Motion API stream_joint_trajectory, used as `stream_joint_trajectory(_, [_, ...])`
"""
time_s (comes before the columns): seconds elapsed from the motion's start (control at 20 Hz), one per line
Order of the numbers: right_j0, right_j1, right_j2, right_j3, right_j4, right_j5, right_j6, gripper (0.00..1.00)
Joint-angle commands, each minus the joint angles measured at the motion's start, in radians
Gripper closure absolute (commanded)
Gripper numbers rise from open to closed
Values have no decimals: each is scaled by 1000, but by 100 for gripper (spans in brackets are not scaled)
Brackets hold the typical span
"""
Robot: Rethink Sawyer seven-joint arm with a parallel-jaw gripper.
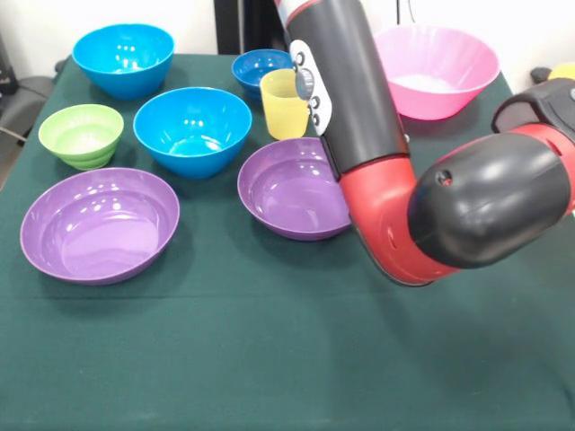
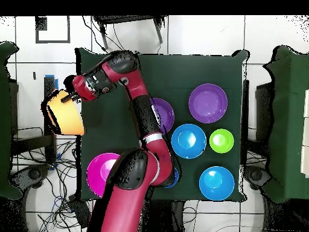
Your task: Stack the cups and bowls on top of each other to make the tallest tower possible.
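Eight bowls and cups sit upright and separate on the green table [image 1: 269, 359]; we see no stack. Two purple bowls [image 1: 99, 224] lie nearest the front camera, with the green bowl [image 1: 81, 135], two bright blue bowls [image 1: 192, 129] and the pink bowl [image 1: 440, 67] behind. The arm [image 1: 359, 117] hides part of the yellow cup [image 1: 283, 103] and the dark blue bowl [image 1: 259, 67]. Overhead, the gripper [image 2: 71, 96] is off the table's edge against the yellow-orange bowl [image 2: 65, 115]; we cannot tell its grip.
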Motion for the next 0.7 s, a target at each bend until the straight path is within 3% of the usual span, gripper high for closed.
stream_joint_trajectory(0.05, [-19, 18, 33, -121, -101, 156, -147, 100])
stream_joint_trajectory(0.4, [-43, 40, 85, -164, -181, 248, -155, 100])
stream_joint_trajectory(0.7, [-76, 57, 156, -211, -337, 246, -180, 100])
